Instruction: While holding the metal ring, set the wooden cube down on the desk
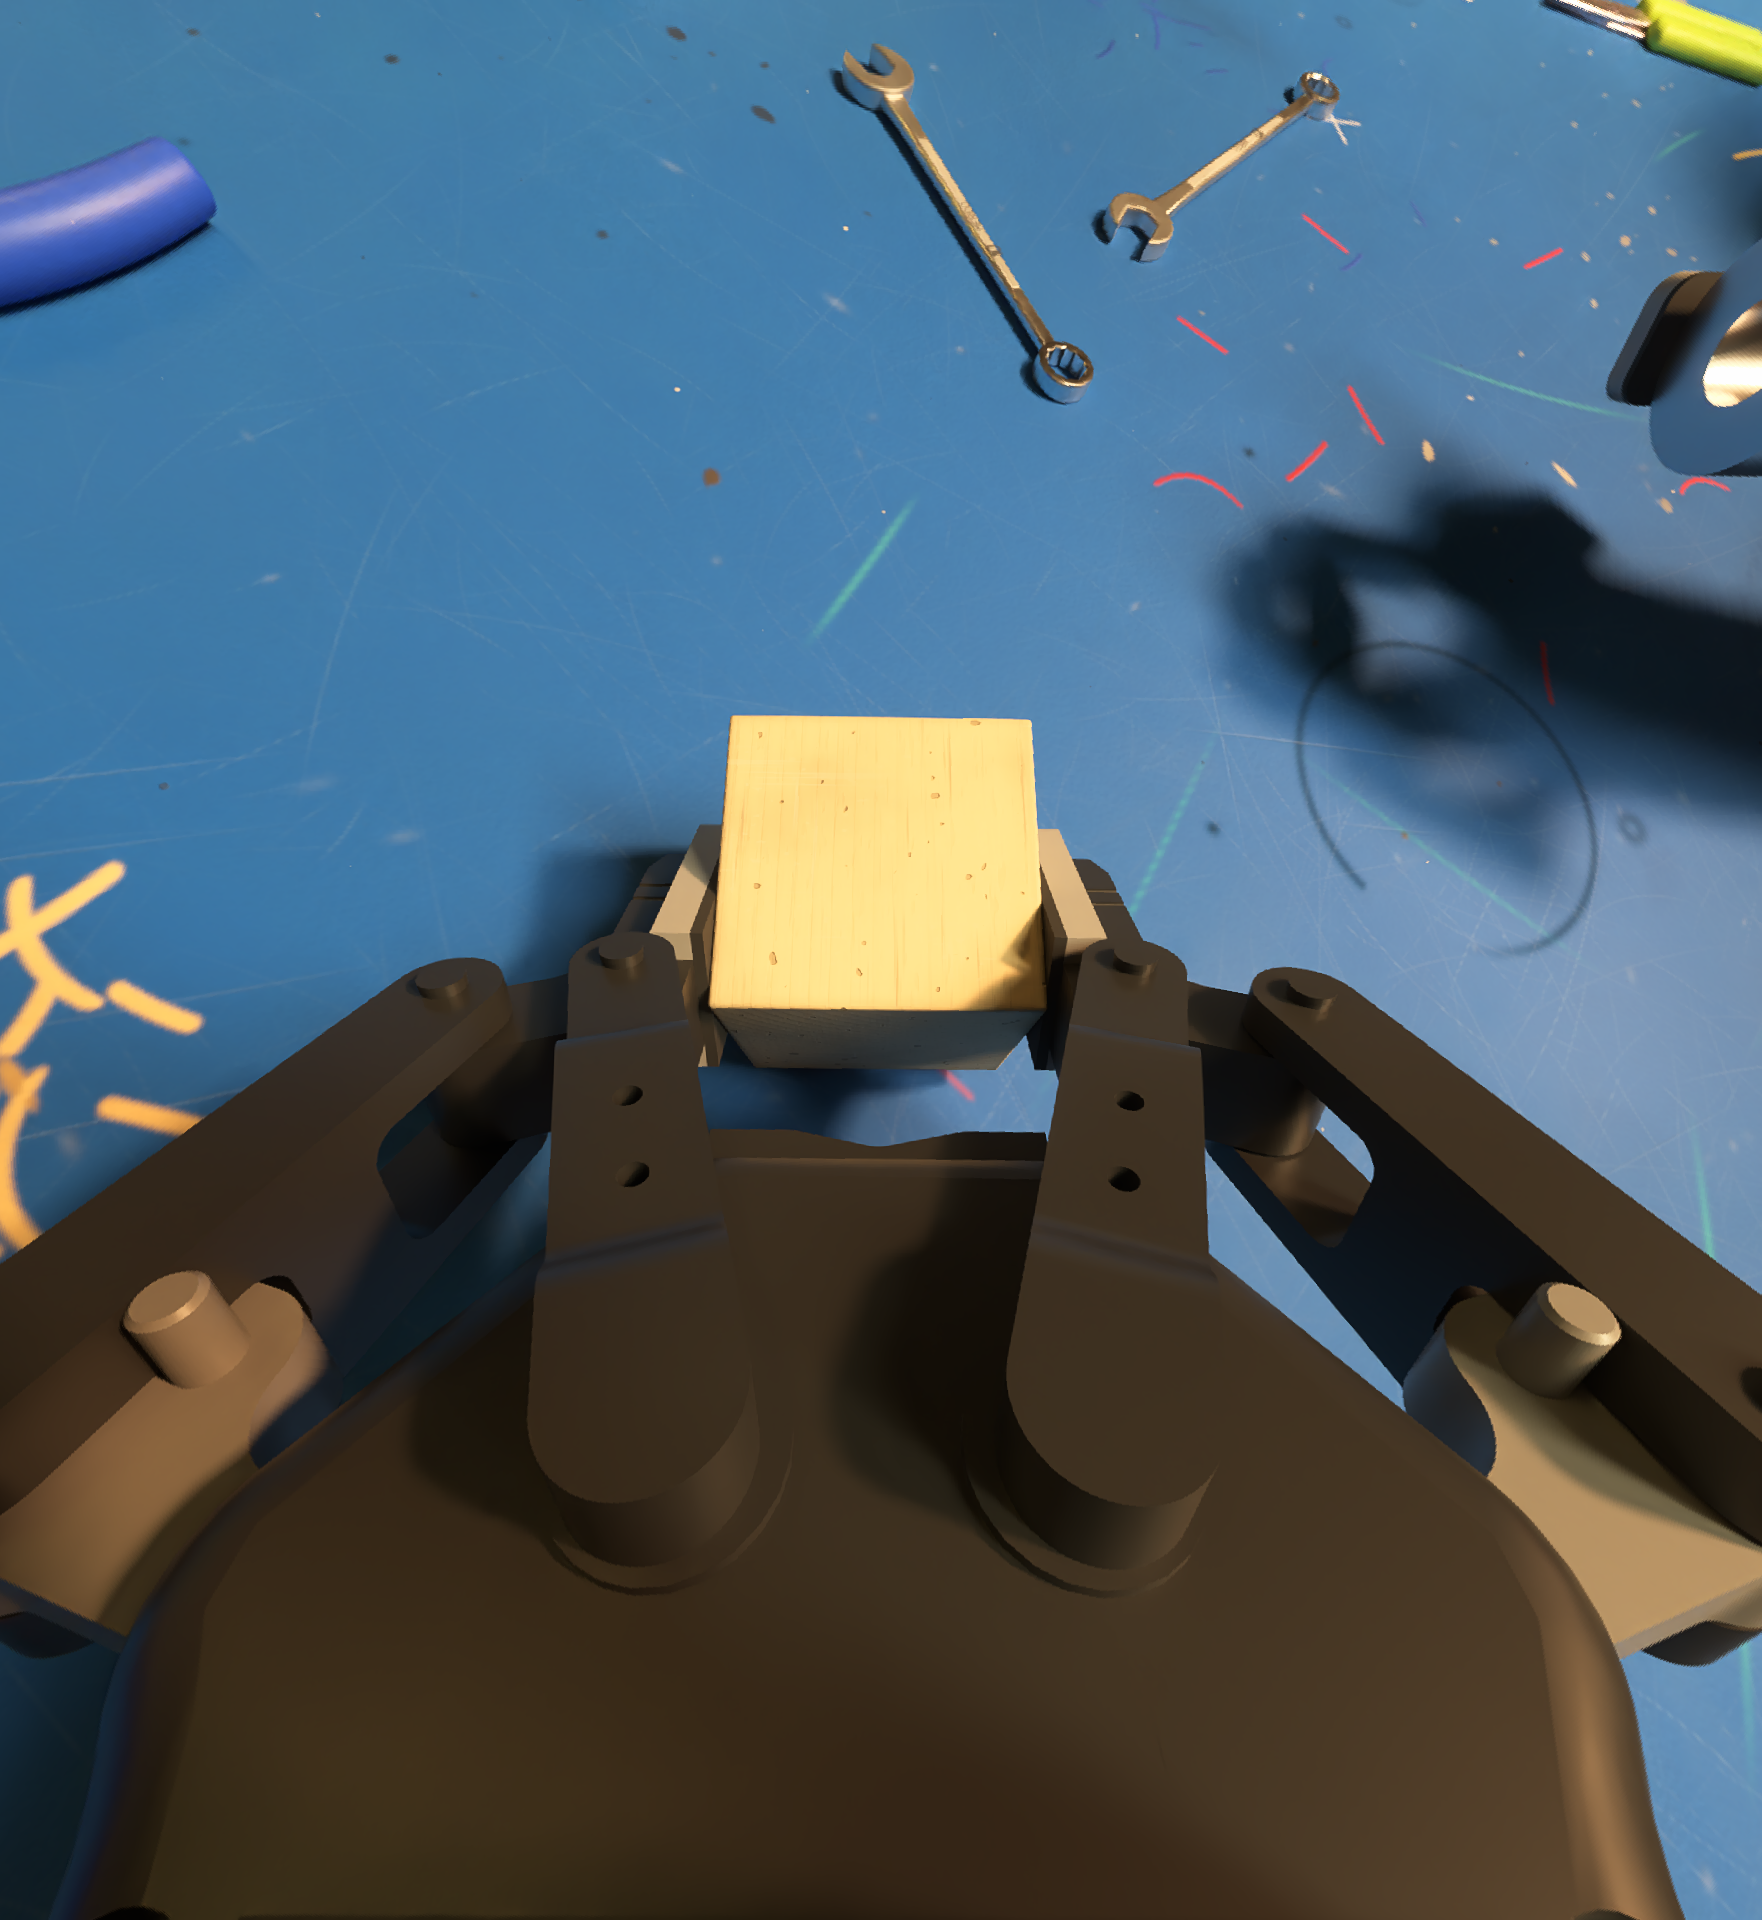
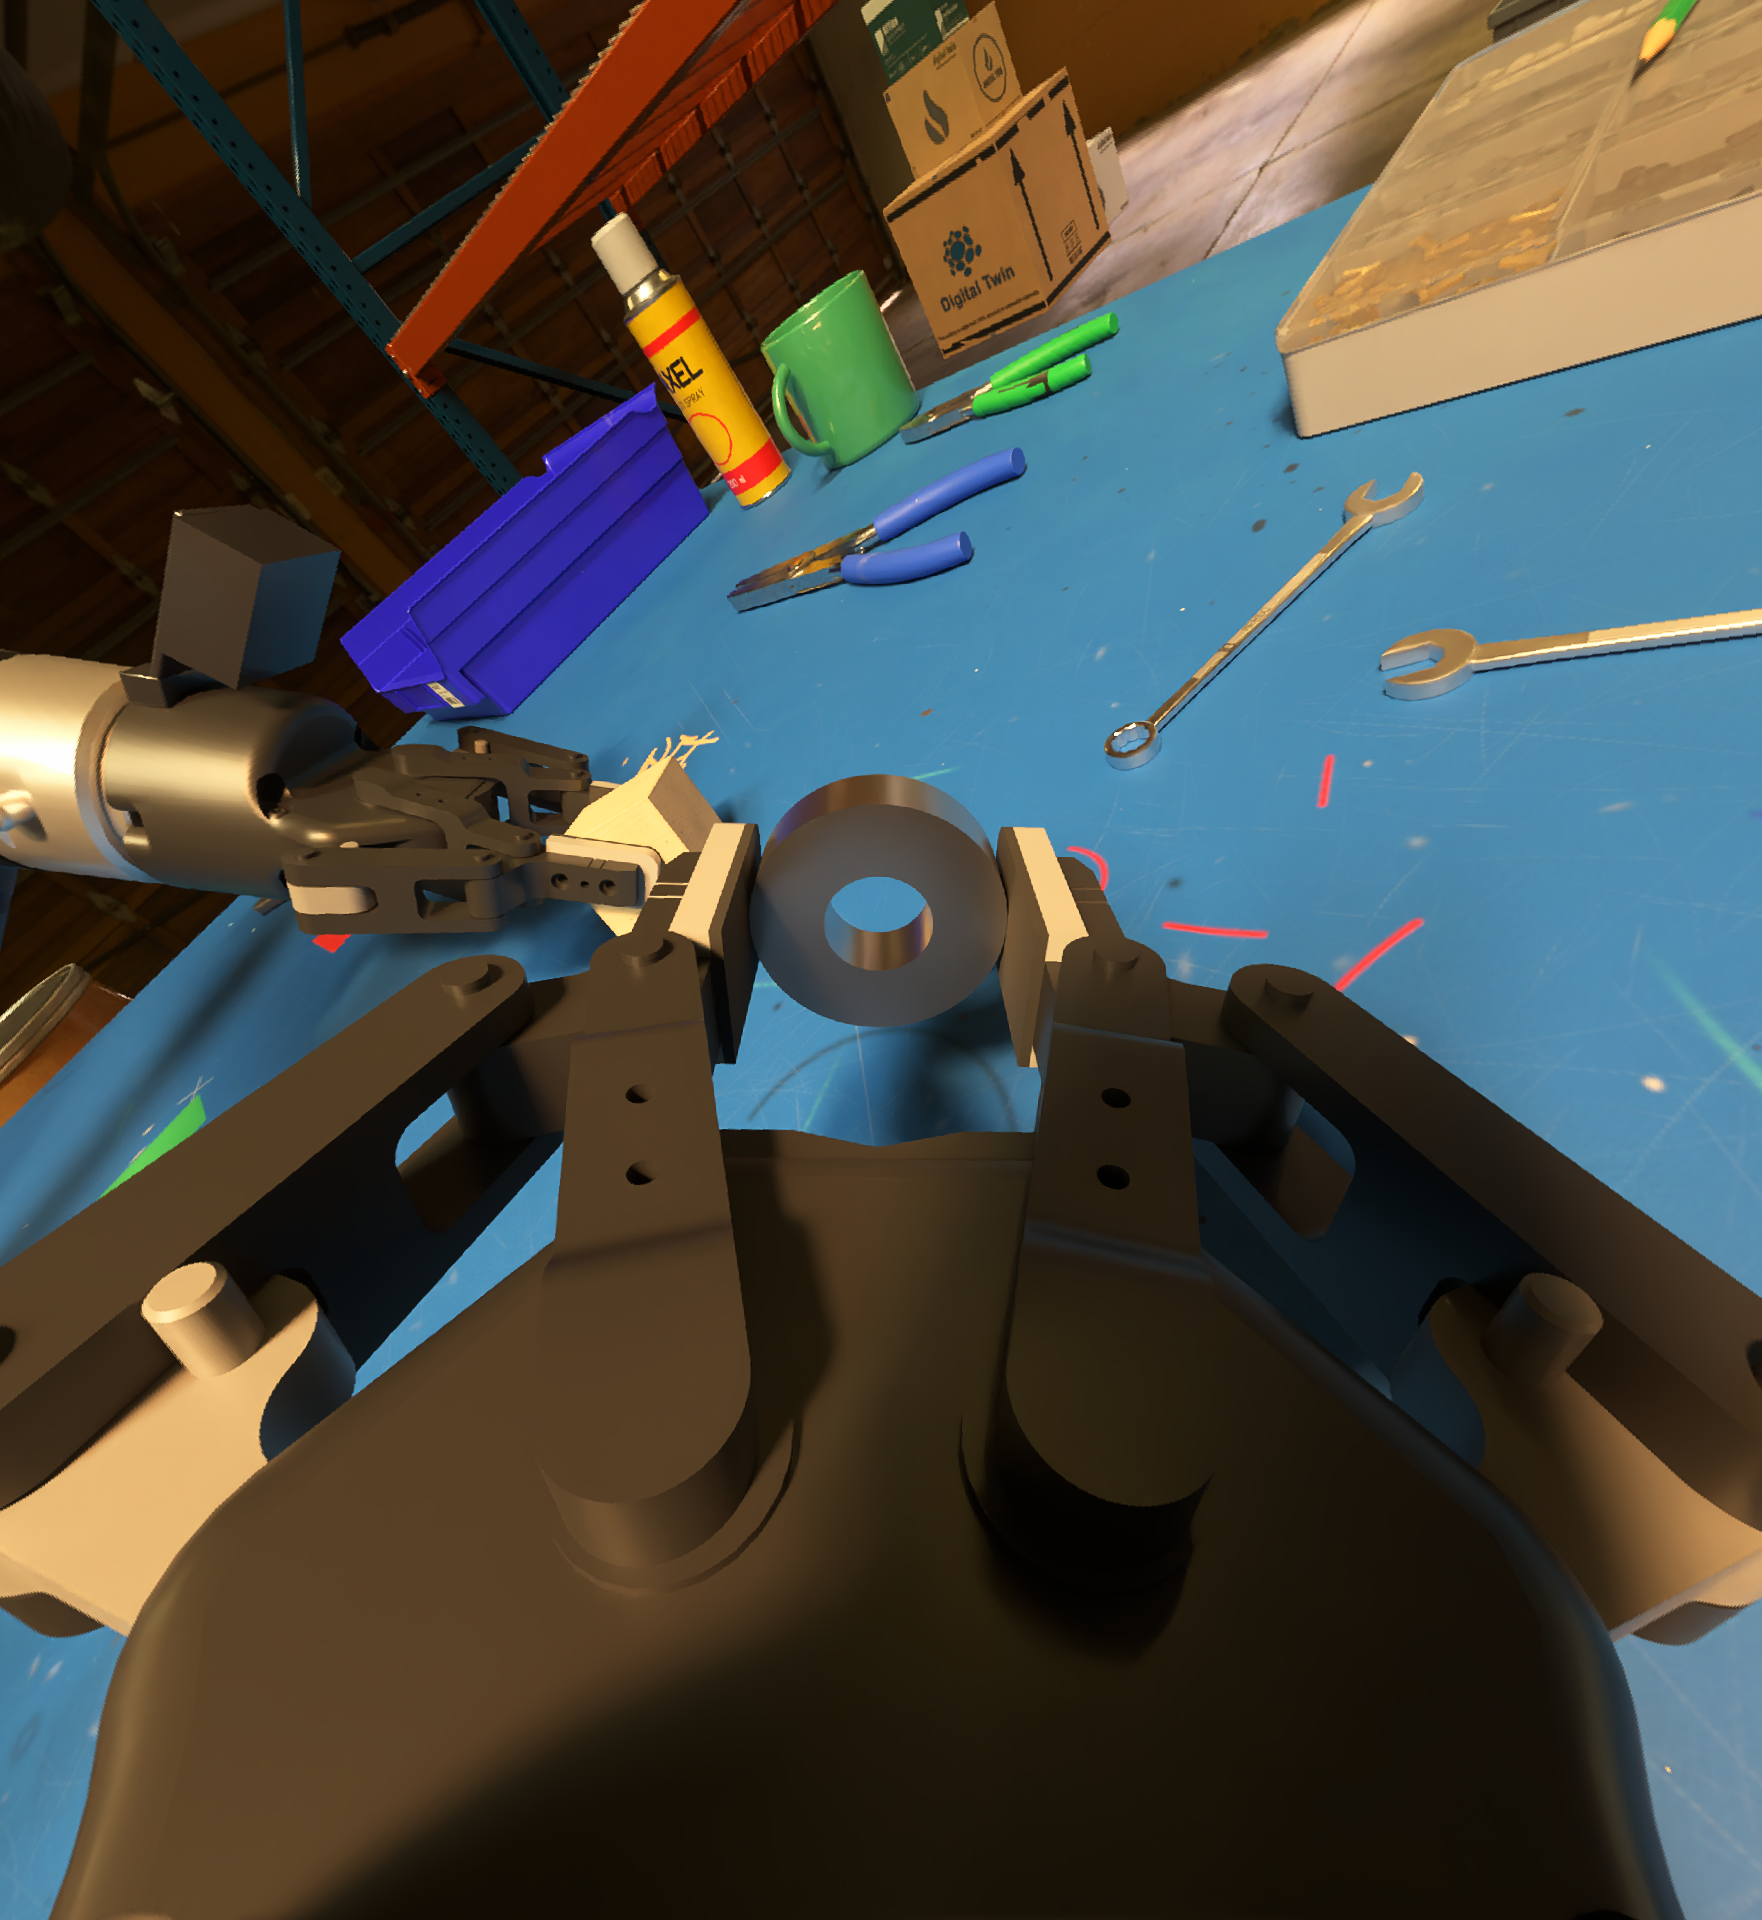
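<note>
The left claw (image 1: pixel 875 914) was closed on the wooden cube (image 1: pixel 877 868), its pads pressed against two opposite sides of the block. The cube sat above the blue surface (image 1: pixel 441 623), with its shadow close beneath; whether it touched the surface could not be told from this angle. The right claw (image 2: pixel 877 920) was clamped on the metal ring (image 2: pixel 877 899), one pad on each side of its outer wall, the hole facing the camera and the ring held clear of the surface. In the right wrist view the left claw and cube lay just beside the ring. Two wrenches (image 1: pixel 965 218) lay well apart from the cube, and blue-handled pliers (image 2: pixel 877 535), a green mug (image 2: pixel 841 369), a yellow spray can (image 2: pixel 695 374) and a blue bin (image 2: pixel 534 566) stood near the surface's far edge.
</note>
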`<control>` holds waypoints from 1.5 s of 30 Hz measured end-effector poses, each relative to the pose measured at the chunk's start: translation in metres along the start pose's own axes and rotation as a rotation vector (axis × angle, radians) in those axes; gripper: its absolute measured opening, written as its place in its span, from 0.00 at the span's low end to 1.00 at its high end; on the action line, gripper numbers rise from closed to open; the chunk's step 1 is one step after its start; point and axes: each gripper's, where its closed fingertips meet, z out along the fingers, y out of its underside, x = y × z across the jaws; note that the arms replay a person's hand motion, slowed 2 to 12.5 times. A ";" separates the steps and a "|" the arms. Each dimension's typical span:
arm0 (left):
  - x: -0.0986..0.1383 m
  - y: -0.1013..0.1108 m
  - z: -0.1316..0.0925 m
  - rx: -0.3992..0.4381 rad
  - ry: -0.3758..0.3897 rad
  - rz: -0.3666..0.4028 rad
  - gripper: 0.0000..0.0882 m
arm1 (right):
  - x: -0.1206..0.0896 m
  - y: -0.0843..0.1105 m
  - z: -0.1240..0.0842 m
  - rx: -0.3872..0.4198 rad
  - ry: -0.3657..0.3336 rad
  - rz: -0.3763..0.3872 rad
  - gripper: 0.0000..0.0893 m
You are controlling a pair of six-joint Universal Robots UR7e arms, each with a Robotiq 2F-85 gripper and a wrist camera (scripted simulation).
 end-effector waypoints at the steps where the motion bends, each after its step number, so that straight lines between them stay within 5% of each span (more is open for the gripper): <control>1: 0.000 0.000 0.000 0.000 0.000 0.000 0.51 | 0.000 0.000 0.000 0.000 0.000 0.000 0.45; 45: 0.000 0.000 0.005 -0.003 0.013 0.013 0.51 | -0.001 -0.001 -0.001 0.008 -0.005 -0.005 0.45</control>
